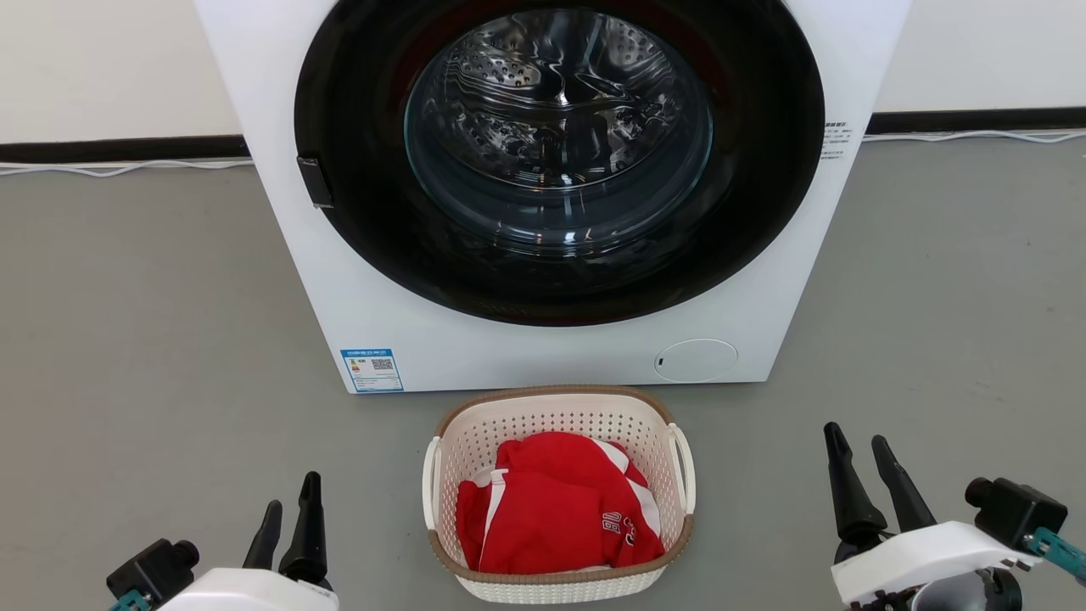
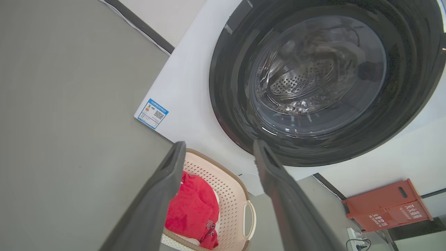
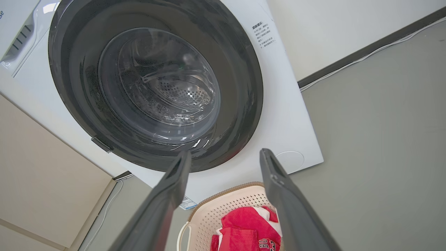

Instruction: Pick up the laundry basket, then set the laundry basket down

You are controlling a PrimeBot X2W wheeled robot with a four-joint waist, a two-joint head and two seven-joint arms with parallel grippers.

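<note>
Take the laundry basket (image 1: 551,422) by its white handles (image 1: 684,468) (likely light, stiff plastic) with left end effector (image 1: 293,492) and right end effector (image 1: 855,434), both open.

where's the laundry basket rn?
Head view, bottom centre: the laundry basket sits on the floor just before the washing machine, between the left gripper and the right gripper.

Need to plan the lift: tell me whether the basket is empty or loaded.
Loaded. The basket stands upright on the floor with a crumpled red garment inside.
</note>
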